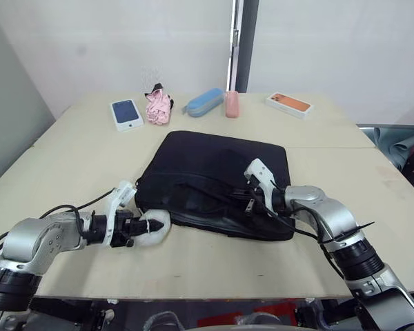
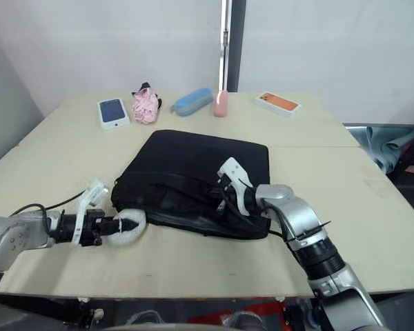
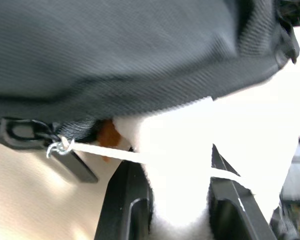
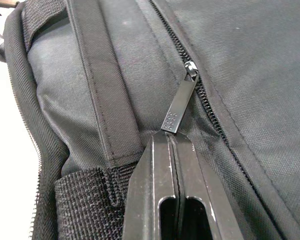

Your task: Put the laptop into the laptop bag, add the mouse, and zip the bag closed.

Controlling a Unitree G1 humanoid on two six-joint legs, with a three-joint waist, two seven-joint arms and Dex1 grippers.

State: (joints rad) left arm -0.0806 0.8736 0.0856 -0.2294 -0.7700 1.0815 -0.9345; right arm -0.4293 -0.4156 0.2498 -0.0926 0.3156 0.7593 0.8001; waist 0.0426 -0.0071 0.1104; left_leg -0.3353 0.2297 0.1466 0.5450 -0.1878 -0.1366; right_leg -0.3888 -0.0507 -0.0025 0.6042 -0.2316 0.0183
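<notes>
Laptop bag on table, zip pull

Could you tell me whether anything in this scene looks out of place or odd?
Yes: the left gripper holds a white plush toy with an orange spot against the laptop bag corner, not a flat mouse. The right gripper is shut by a zip pull.

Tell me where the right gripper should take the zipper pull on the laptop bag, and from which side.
Grip the free lower end of the zipper pull, the flat tab with the dotted grip pattern. It lies at an angle to the zip track on the laptop bag, pointing at the right gripper, whose fingers sit shut right at its end. Probably open slightly, come in along the tab's length, and pinch its two flat faces.
</notes>
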